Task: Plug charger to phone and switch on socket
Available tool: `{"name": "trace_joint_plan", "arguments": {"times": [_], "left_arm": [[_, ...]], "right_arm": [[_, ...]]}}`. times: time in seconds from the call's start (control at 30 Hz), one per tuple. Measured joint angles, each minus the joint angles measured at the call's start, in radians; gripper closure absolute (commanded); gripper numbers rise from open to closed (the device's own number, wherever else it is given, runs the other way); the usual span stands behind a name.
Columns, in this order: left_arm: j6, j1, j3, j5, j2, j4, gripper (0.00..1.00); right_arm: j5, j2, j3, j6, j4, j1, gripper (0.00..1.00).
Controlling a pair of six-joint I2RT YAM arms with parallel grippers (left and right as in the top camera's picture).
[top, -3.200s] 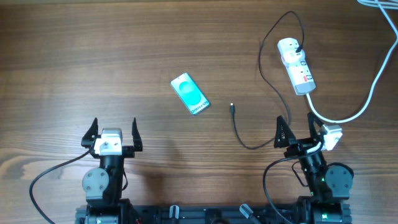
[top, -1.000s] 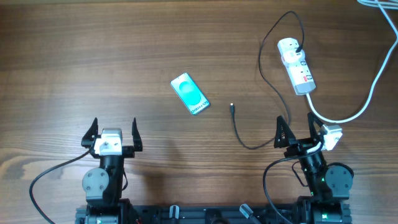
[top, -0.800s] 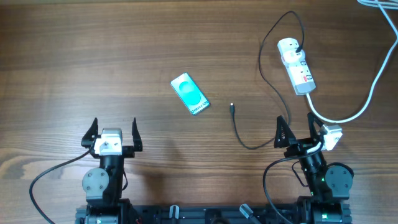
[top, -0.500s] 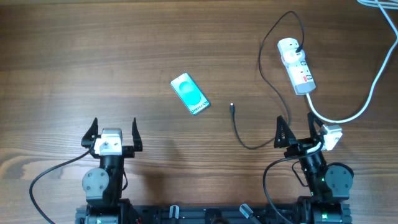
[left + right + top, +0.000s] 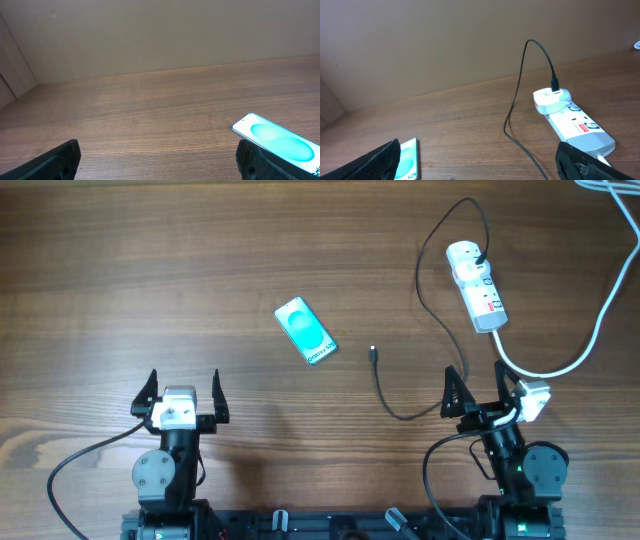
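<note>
The phone (image 5: 306,331) lies flat and face up on the table (image 5: 150,270), a small rectangle with a teal-and-white screen in a thin black frame, its long axis running from 11 to 5 o'clock in the overhead view. The charger (image 5: 400,417) is a thin black cable whose plug (image 5: 373,352) lies loose on the wood at about 4 o'clock from the phone, near it but apart; its other end enters a white adapter on the top end of the socket (image 5: 477,287). The socket is a white strip with red switches, and a thick white cord (image 5: 600,320) leaves its lower end. The left gripper (image 5: 183,376) stands with its jaws wide apart and nothing between them; the phone lies at roughly 2 o'clock from it, well apart. The right gripper (image 5: 475,375) is likewise spread and empty; the socket sits at 12 o'clock from it, and the plug at about 9 to 10 o'clock. The cable's loop passes just beside its left finger.
</note>
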Motion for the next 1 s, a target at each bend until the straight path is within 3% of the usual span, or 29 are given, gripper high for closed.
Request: {"name": "trace_joint_plan", "arguments": {"times": [0.73,0.87,1.0], "left_arm": [[0.001,0.000,0.000,0.001,0.000,0.026,0.00],[-0.010,0.000,-0.006,0.101,0.001,0.157,0.00],[-0.118,0.000,0.014,0.241,0.000,0.319,0.00]], "right_arm": [[0.000,0.000,0.000,0.000,0.000,0.000,0.00],[0.000,0.000,0.000,0.000,0.000,0.000,0.00],[0.000,0.000,0.000,0.000,0.000,0.000,0.00]]}}
